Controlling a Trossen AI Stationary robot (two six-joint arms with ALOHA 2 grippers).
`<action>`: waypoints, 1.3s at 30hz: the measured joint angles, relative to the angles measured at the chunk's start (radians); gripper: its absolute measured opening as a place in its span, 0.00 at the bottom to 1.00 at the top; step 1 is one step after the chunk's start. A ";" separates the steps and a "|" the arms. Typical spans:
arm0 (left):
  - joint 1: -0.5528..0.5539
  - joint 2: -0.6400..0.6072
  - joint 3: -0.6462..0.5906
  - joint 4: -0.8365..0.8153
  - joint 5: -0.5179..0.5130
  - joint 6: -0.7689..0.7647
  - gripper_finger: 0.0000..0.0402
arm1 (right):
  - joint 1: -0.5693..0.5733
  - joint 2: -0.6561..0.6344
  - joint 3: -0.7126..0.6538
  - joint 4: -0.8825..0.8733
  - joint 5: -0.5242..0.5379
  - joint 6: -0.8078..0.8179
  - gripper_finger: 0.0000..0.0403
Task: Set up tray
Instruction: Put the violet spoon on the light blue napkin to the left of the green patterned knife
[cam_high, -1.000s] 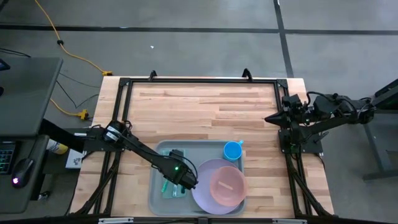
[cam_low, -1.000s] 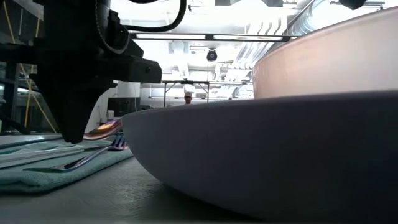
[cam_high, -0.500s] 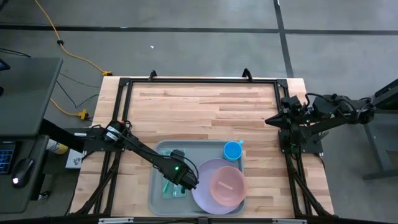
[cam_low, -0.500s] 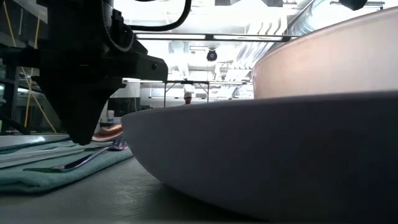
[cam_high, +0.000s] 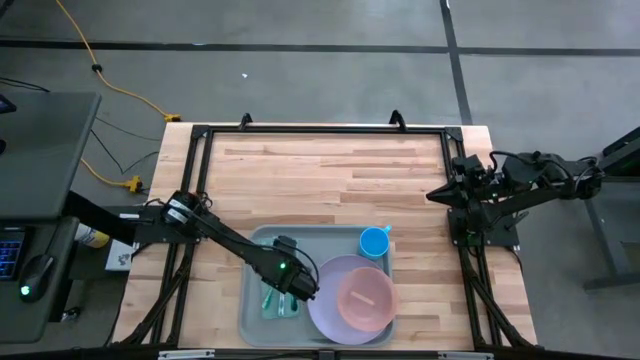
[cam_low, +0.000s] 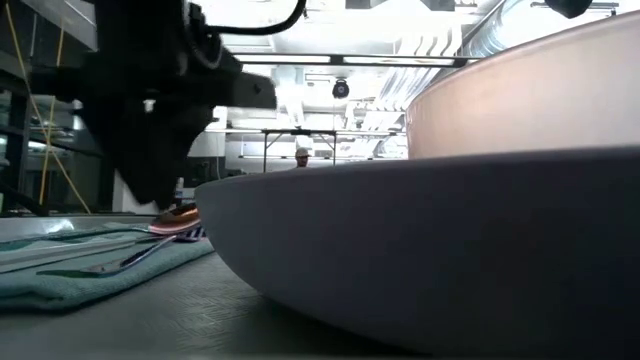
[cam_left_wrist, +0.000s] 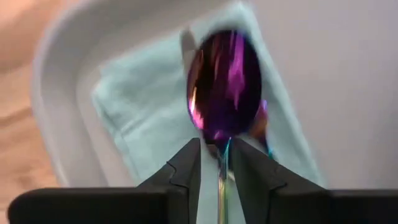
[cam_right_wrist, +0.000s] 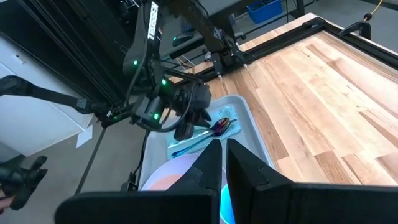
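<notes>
One iridescent purple metal spoon (cam_left_wrist: 224, 87) now lies on the folded teal cloth (cam_left_wrist: 149, 112) at the left of the large grey-blue plastic tray (cam_high: 258, 310) near the table's front edge — the left gripper (cam_high: 297, 291), clenched a second ago, parts its fingers around the handle, so this placement looks done — while the right gripper (cam_high: 436, 192) waits clenched at far right.

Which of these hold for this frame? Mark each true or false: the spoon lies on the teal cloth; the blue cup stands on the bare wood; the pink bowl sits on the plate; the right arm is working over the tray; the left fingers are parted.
1. The spoon lies on the teal cloth. True.
2. The blue cup stands on the bare wood. False: it stands inside the tray, at its far right corner.
3. The pink bowl sits on the plate. True.
4. The right gripper is working over the tray. False: it waits at the table's right edge, shut.
5. The left gripper has its fingers parted about the spoon's handle. True.
</notes>
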 joint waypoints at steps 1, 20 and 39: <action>0.007 -0.013 0.000 -0.006 -0.012 0.001 0.30 | 0.000 0.000 0.000 0.000 0.000 -0.001 0.00; 0.039 -0.120 0.000 0.204 -0.193 0.230 0.03 | 0.000 0.000 0.000 -0.003 0.062 -0.015 0.00; 0.164 -0.104 -0.026 0.133 -0.064 0.449 0.19 | 0.000 0.000 0.000 0.006 0.068 0.024 0.00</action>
